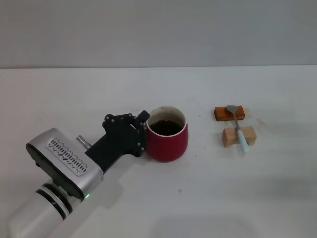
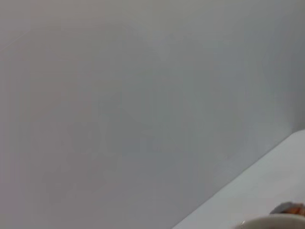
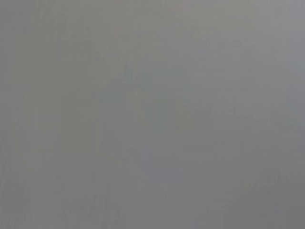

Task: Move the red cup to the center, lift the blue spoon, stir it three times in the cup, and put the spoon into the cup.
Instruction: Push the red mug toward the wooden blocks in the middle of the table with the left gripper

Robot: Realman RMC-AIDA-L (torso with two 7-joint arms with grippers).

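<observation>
- Near the middle of the counter (image 1: pixel 74 94), slightly toward its left edge, my left gripper (image 1: pixel 141 133) sits against the left side of the red cup (image 1: pixel 167 133).
- Left gripper state: the black fingers are at the cup's left wall, where a handle would be hidden behind them. They are shut, but I cannot tell whether they are clenched on anything thin; the contact area is blocked by the gripper body.
- Left arm position: the silver and black wrist housing reaches in from the near left corner of the counter and angles toward the cup.
- Red cup: upright on the counter, pale inner rim visible, dark liquid inside. No handle shows in the head view.
- Blue spoon (image 1: pixel 237 128): lies well apart from the cup, toward the right edge of the counter. The grey bowl rests on the dark wooden block (image 1: pixel 221 113); the neck crosses the light wooden block (image 1: pixel 231 137); the pale blue handle end points toward the near edge.
- Block arrangement: the dark block is farther from me, the light block nearer, with a small gap between them.
- Left wrist view: mostly blank wall, with a strip of counter and a sliver of pale rim at one corner.
- Right arm: not visible in the head view; the right wrist view shows only a plain grey field.
</observation>
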